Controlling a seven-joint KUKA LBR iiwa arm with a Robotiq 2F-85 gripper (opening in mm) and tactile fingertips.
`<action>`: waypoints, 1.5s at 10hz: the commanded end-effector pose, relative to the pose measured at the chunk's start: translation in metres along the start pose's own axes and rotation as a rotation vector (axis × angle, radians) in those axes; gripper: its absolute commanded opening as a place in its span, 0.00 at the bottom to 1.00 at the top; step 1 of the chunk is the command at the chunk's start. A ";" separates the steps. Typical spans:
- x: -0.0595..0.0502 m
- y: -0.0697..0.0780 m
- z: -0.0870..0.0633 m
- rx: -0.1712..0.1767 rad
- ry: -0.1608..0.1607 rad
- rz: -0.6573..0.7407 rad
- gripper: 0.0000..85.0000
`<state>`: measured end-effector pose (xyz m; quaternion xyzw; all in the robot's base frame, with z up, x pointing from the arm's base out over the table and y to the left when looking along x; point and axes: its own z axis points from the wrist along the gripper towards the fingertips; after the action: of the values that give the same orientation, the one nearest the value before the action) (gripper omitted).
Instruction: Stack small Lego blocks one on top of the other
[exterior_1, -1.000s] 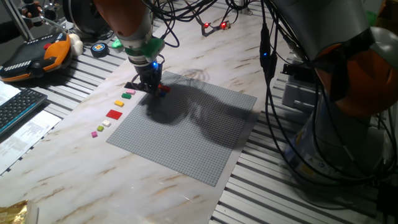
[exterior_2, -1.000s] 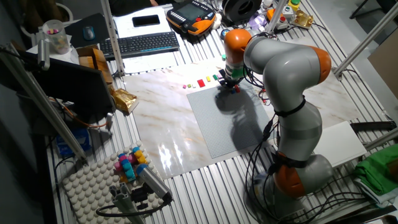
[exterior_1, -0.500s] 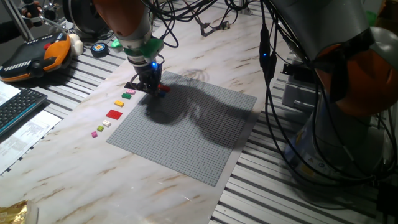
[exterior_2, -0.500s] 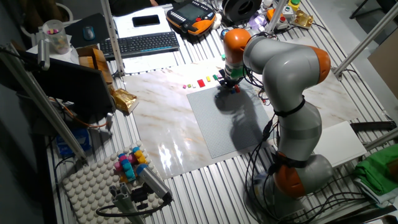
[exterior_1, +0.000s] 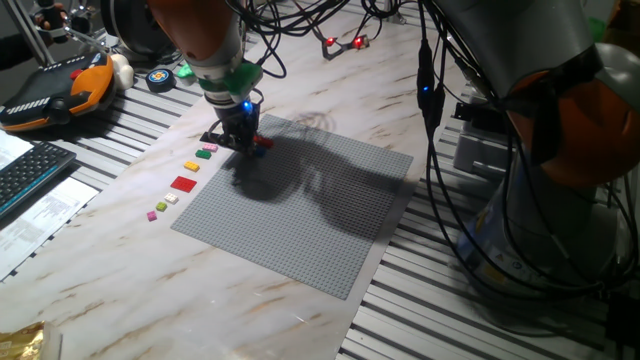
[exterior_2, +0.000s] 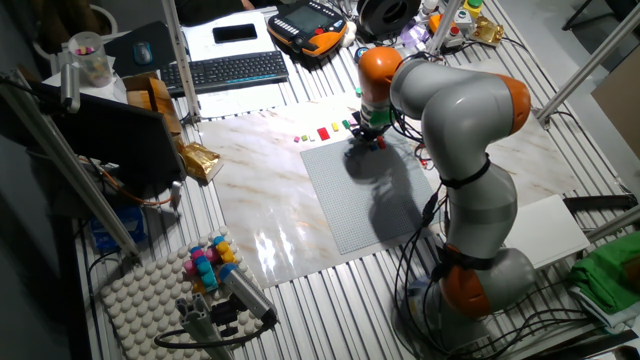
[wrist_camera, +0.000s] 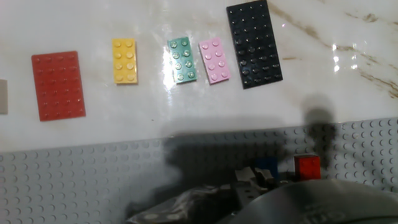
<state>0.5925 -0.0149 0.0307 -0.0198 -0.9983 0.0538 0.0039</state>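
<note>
The gripper (exterior_1: 245, 137) stood low over the far left corner of the grey studded baseplate (exterior_1: 300, 215) on the marble worktop (exterior_1: 120, 260), its fingers right down at the plate. Whether they were clenched on a brick or released could not be told, since the hand's own body hid the tips in every view. In the hand view the red brick (wrist_camera: 307, 167) sat on the baseplate near its edge, with the blue brick (wrist_camera: 267, 165) just beside it and partly covered by the dark bulk of the hand; the two looked side by side rather than stacked, though the overlap made that uncertain. From one fixed view a small spot of red (exterior_1: 262, 143) showed at the foot of the hand. Beyond the plate's edge, on the bare worktop, a row of loose pieces lay well apart from the bricks: a black plate (wrist_camera: 254, 43), a pink brick (wrist_camera: 214, 60), a green brick (wrist_camera: 182, 60), a yellow brick (wrist_camera: 124, 60) and a larger red plate (wrist_camera: 58, 84).
</note>
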 end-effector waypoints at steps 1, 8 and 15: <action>0.000 0.000 0.001 0.001 0.000 -0.001 0.05; 0.001 -0.005 0.005 -0.029 0.007 -0.011 0.05; 0.001 -0.004 0.004 -0.020 0.007 -0.004 0.19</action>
<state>0.5915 -0.0188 0.0265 -0.0177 -0.9989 0.0438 0.0075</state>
